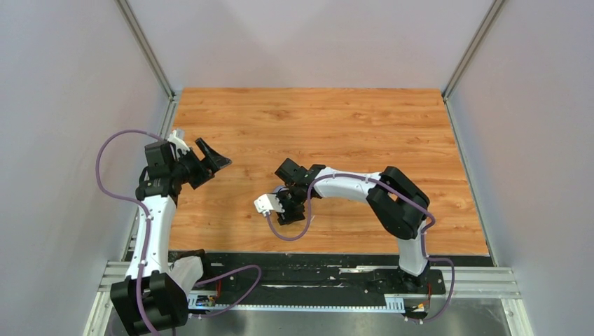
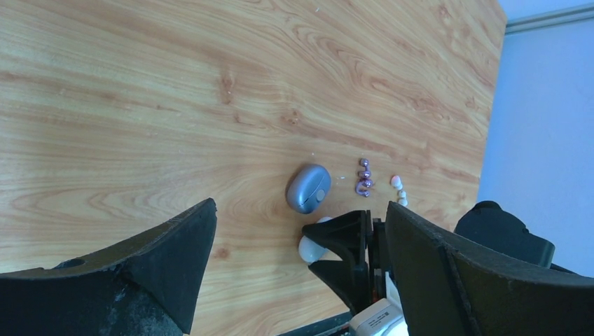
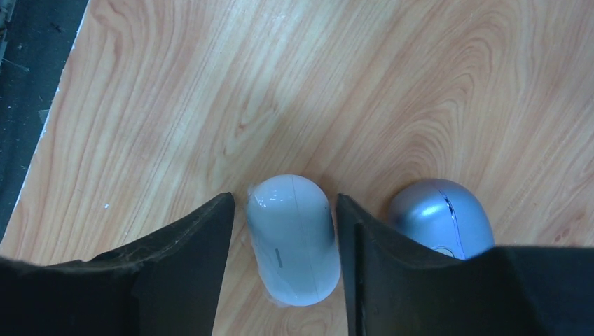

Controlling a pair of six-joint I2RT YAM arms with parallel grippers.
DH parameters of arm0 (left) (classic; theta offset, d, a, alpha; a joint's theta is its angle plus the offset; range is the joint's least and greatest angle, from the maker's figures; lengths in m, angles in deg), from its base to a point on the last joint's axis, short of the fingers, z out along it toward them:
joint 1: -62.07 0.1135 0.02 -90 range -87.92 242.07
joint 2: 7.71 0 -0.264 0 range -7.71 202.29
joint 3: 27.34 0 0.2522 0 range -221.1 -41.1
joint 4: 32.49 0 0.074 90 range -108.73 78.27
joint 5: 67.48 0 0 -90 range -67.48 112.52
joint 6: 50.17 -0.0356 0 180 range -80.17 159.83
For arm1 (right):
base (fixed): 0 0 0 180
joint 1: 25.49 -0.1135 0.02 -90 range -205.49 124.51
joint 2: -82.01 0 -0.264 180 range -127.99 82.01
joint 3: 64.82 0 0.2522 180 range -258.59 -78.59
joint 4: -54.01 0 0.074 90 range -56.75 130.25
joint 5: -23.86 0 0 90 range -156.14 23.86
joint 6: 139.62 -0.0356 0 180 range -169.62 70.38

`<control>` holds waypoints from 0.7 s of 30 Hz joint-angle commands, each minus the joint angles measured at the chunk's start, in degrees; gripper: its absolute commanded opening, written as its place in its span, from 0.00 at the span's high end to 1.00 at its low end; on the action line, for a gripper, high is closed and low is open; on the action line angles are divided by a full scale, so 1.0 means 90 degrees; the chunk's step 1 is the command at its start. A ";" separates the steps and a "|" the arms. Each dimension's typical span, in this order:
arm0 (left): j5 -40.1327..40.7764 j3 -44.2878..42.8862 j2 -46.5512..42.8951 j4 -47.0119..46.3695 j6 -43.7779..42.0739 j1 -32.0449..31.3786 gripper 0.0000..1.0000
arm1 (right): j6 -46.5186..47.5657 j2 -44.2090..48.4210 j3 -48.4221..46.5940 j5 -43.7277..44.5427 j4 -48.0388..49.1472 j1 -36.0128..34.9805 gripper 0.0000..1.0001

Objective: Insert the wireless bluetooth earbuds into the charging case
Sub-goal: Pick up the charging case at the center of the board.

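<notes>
A white oval charging case (image 3: 294, 238) lies closed on the wooden table (image 3: 210, 91). My right gripper (image 3: 284, 197) straddles it: the right finger is against its side and a thin gap shows at the left finger. A closed grey-purple case (image 3: 438, 217) sits just right of that finger. In the left wrist view, the purple case (image 2: 308, 187) lies beyond the white case (image 2: 310, 248), with tiny purple earbuds (image 2: 364, 178) and white earbuds (image 2: 399, 189) in two small clusters further on. My left gripper (image 1: 213, 168) hovers open and empty at the table's left. The top view hides cases and earbuds.
The table's near edge meets a black base strip (image 1: 315, 262) close in front of the white case. Grey enclosure walls (image 1: 70, 105) stand along the left and right sides. The right arm's elbow (image 1: 399, 199) arches over the table's right half.
</notes>
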 commanded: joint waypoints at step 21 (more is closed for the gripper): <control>-0.3110 -0.0835 0.0396 -0.3512 0.0048 -0.0472 0.00 | -1.0494 0.0978 -0.3219 -0.5237 0.4512 0.3231 0.82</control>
